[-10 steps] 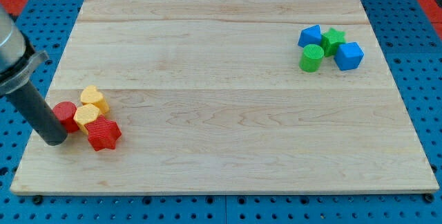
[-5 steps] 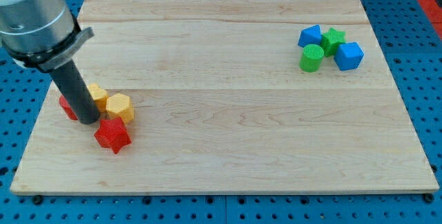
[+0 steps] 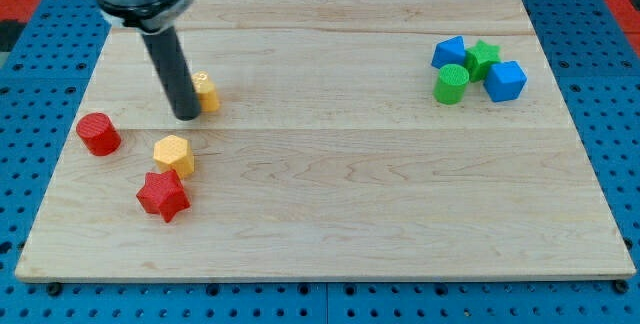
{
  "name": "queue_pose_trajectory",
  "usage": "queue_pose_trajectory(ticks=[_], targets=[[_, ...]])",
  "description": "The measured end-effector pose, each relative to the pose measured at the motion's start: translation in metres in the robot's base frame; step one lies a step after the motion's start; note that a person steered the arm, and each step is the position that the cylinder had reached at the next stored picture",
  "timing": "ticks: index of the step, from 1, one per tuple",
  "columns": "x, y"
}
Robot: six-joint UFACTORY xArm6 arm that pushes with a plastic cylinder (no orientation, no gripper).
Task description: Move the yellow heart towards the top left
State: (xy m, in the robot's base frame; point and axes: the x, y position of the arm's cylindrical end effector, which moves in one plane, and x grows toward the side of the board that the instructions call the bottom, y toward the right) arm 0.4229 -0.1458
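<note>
Wooden counter (image 3: 330, 164), yellow heart (image 3: 206, 93) moved farther back and to the right.
My tip (image 3: 187, 116) touched its left side; no claw existed to judge; far-left corner remained some way off.

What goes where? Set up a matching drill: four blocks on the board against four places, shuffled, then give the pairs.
Blocks:
1. yellow heart
2. red cylinder
3. red star
4. green cylinder

Places:
A. in the cluster at the view's right
B. nearest the view's left edge
C. right beside my tip
D. just below the yellow hexagon

Pairs: 1-C, 2-B, 3-D, 4-A
</note>
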Motion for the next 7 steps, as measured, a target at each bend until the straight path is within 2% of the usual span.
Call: queue_pose_trajectory(ticks=[1,3,4,5,7], targets=[[-0.002,0.023],[-0.03,0.015],[-0.034,0.054],[-0.048,0.049],[-0.066,-0.027]])
